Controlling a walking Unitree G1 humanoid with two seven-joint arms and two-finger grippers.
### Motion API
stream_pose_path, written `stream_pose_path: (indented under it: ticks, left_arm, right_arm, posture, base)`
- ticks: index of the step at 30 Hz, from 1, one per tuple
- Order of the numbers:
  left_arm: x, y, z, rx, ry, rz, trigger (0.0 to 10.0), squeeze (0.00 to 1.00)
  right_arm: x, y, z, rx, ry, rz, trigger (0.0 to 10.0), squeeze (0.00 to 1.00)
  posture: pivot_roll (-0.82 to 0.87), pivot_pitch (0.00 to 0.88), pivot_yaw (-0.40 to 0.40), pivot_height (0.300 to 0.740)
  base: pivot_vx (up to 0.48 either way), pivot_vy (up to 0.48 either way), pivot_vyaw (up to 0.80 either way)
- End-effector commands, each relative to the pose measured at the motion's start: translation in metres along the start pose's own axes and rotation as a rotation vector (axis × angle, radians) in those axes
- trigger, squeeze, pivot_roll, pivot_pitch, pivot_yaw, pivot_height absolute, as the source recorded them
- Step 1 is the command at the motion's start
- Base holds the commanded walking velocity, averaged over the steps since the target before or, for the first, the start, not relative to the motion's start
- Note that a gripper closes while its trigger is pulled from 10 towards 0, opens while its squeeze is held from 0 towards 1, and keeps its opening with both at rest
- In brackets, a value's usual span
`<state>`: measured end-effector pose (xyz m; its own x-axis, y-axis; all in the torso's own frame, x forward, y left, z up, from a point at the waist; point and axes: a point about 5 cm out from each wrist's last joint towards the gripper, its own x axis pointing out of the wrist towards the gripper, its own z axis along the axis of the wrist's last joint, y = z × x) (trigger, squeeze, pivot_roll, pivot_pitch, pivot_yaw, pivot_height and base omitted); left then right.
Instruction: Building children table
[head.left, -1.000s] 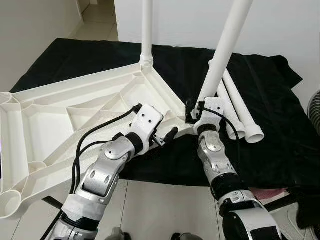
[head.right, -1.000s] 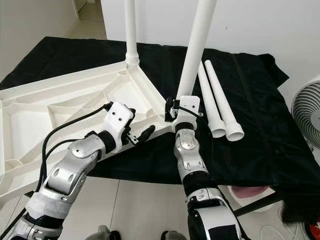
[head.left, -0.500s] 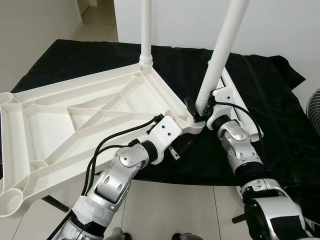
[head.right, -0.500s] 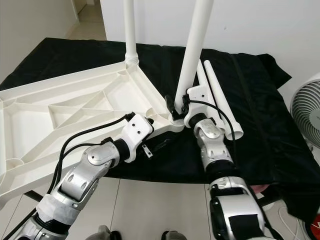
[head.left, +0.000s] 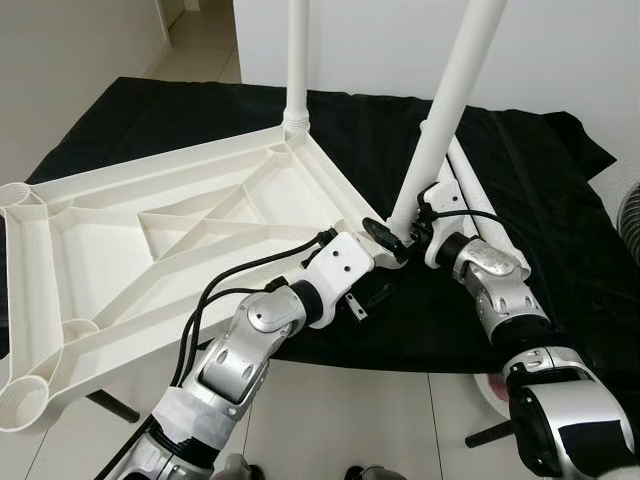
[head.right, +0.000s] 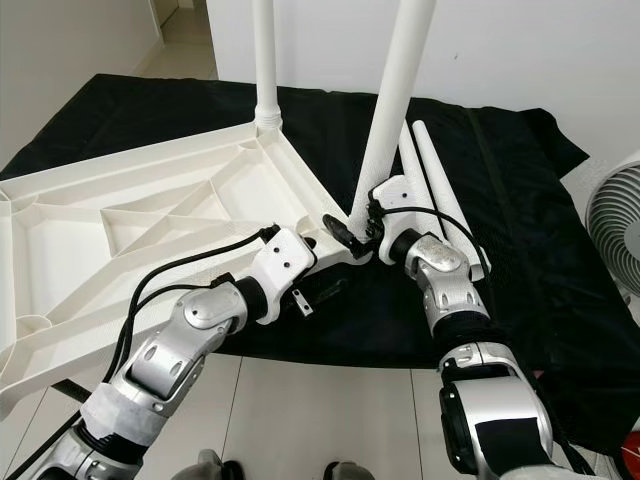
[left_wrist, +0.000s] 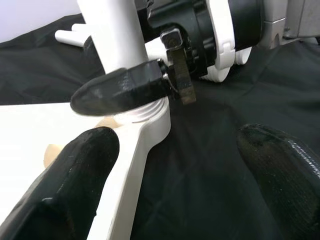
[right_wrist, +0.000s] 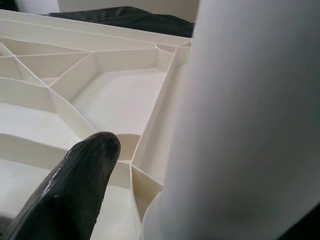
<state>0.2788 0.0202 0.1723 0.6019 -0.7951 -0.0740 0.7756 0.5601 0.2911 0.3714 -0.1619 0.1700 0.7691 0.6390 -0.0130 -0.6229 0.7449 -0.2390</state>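
Note:
The white tabletop (head.left: 150, 175) lies upside down on a black cloth. One white leg (head.left: 298, 60) stands upright in its far corner. A second leg (head.left: 455, 90) leans with its foot in the near right corner socket (left_wrist: 145, 117). My right gripper (head.left: 392, 238) comes in from the right, open around that foot. In the right wrist view a gap shows between one of its fingers (right_wrist: 75, 190) and the leg (right_wrist: 240, 120). My left gripper (left_wrist: 172, 145) is open just below the same corner, one finger by the tabletop's edge, the other over the cloth.
Two loose white legs (head.left: 490, 215) lie side by side on the cloth behind my right arm. A fan (head.right: 615, 235) stands at the far right. Pale floor tiles (head.left: 340, 410) run along the cloth's near edge. A white wall rises behind.
My right wrist has swung from in front of the leaning leg's foot round to its right side. My left gripper has moved right, towards the corner socket. The leg keeps its lean.

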Motion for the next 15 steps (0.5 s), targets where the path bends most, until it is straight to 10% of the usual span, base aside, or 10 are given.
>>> stream_pose_path:
  ticks: [1,3,4,6,8,15]
  left_arm:
    - [0.003,-0.003,-0.001,0.014,0.007,-0.022,10.0,0.00]
    - [0.004,-0.003,-0.001,0.014,0.007,-0.022,10.0,0.00]
    - [0.004,-0.003,-0.001,0.013,0.009,-0.023,10.0,0.00]
    - [0.004,-0.003,-0.001,0.013,0.010,-0.023,10.0,0.00]
    - [0.004,-0.004,-0.004,0.010,0.014,-0.023,10.0,0.00]
    - [0.006,-0.005,-0.006,-0.004,0.014,-0.011,10.0,0.00]
  right_arm:
    - [-0.001,-0.001,-0.005,0.010,0.030,0.011,9.2,0.00]
    - [-0.001,-0.002,-0.006,0.016,0.034,0.008,9.2,0.00]
    - [-0.002,-0.001,-0.008,0.025,0.040,0.008,4.8,0.00]
    - [-0.002,-0.001,-0.009,0.031,0.043,0.010,4.8,0.00]
    - [-0.003,-0.002,-0.013,0.045,0.053,-0.001,0.0,0.00]
    - [-0.004,0.001,-0.019,0.103,0.047,-0.017,0.0,0.00]
  posture:
    - [-0.09,0.079,0.026,0.740]
    - [-0.09,0.079,0.026,0.740]
    - [-0.09,0.079,0.026,0.740]
    - [-0.09,0.079,0.026,0.740]
    - [-0.10,0.076,0.023,0.740]
    - [-0.10,0.074,0.005,0.740]
  base:
    - [0.000,0.000,0.00]
    - [0.000,0.000,0.00]
    - [0.000,0.000,0.00]
    - [0.000,0.000,0.00]
    - [0.000,0.000,0.00]
    - [0.000,0.000,0.00]
